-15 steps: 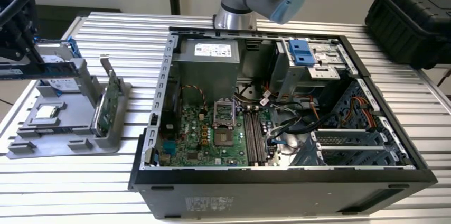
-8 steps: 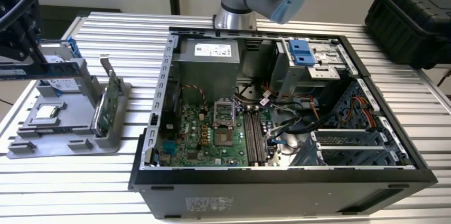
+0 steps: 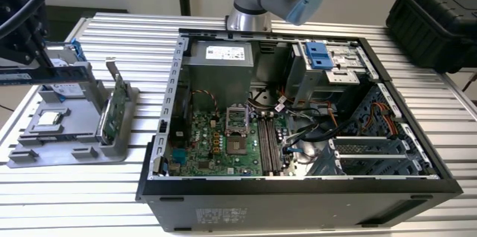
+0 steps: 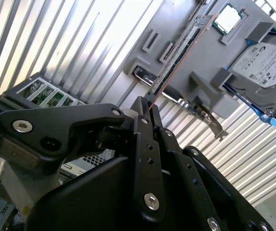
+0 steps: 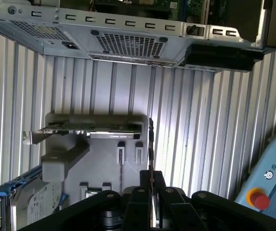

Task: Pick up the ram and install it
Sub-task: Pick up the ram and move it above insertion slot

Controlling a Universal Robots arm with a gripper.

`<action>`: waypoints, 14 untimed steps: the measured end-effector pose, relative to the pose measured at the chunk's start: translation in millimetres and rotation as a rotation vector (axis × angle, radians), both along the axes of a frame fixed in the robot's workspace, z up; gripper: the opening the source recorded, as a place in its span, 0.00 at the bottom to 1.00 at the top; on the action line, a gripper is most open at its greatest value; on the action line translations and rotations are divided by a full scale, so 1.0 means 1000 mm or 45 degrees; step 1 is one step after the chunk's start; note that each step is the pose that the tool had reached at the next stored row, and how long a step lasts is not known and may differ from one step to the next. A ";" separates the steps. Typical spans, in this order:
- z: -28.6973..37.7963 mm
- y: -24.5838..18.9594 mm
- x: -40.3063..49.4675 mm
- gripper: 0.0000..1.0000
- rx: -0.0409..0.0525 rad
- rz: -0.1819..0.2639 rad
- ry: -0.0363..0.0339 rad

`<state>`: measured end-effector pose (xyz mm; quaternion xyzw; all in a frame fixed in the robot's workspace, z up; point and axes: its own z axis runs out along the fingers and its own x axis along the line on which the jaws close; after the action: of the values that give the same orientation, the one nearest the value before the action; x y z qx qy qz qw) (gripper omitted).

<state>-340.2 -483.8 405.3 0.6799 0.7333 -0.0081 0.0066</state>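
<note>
The black two-fingered claw [image 4: 145, 109] is clamped on the ram [image 4: 178, 60], a long, thin blue-green circuit stick that both wrist views show edge-on as a narrow line running out from the fingertips. The fingers press on its two flat faces near the middle. This likely leaves most of its length free and keeps the stick from twisting.

The ram hangs in the air over the grey moulded parts holder [image 3: 52, 143], at the exterior view's left, and appears clear of it. It is well apart from the computer. The holder keeps its parts in set places: a green card with a metal bracket [image 5: 94, 129] stands on edge, with a silver hard drive with blue rails [image 4: 265, 60] and a square processor chip [image 4: 227, 17] nearby. Standing parts on edge probably lets a claw pinch them from above.

The black computer case [image 3: 298, 188] lies on its side on the ribbed aluminium worktop [image 3: 89, 192], open side up. Its green motherboard [image 3: 216, 142] and long memory slots [image 3: 270, 145] therefore face upward, within reach from above.
</note>
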 end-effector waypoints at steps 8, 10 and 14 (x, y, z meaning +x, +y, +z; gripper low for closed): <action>0.0000 0.0000 0.0050 0.00 0.000 0.000 -0.0002; 0.0000 0.0000 0.0065 0.00 0.000 0.000 -0.0001; 0.0000 0.0000 0.0092 0.00 0.000 0.000 -0.0001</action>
<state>-331.0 -483.8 405.3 0.6799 0.7333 -0.0082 0.0068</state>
